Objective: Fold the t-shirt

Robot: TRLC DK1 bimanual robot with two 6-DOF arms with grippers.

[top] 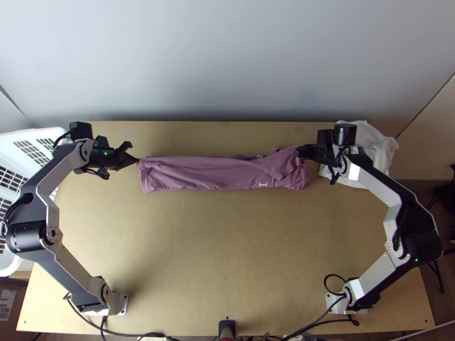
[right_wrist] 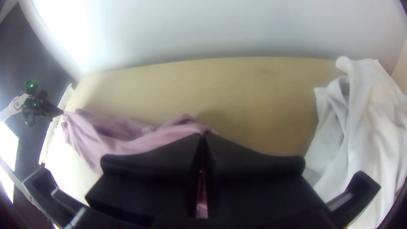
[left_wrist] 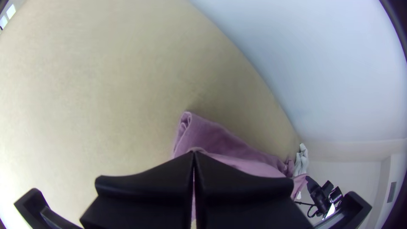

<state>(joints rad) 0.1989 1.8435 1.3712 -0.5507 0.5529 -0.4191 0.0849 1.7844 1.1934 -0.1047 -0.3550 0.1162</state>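
Note:
The mauve t-shirt (top: 210, 173) lies as a long narrow strip across the far part of the table, its right end more bunched. At its left end my left gripper (top: 136, 161) is shut on the cloth's far corner. On the right, my right gripper (top: 298, 152) is shut on the shirt's other end. In the left wrist view the left gripper (left_wrist: 193, 154) has its fingertips together on the t-shirt (left_wrist: 212, 138). The right wrist view has the right gripper (right_wrist: 203, 135) pinching an edge of the t-shirt (right_wrist: 123, 142), which stretches toward the left arm.
A white cloth (top: 369, 148) lies heaped at the table's far right corner, behind and beside the right gripper. A white basket (top: 40, 133) stands along the left edge, close to the left arm. Bare wood (top: 227, 250) spreads between the arms in front of the shirt.

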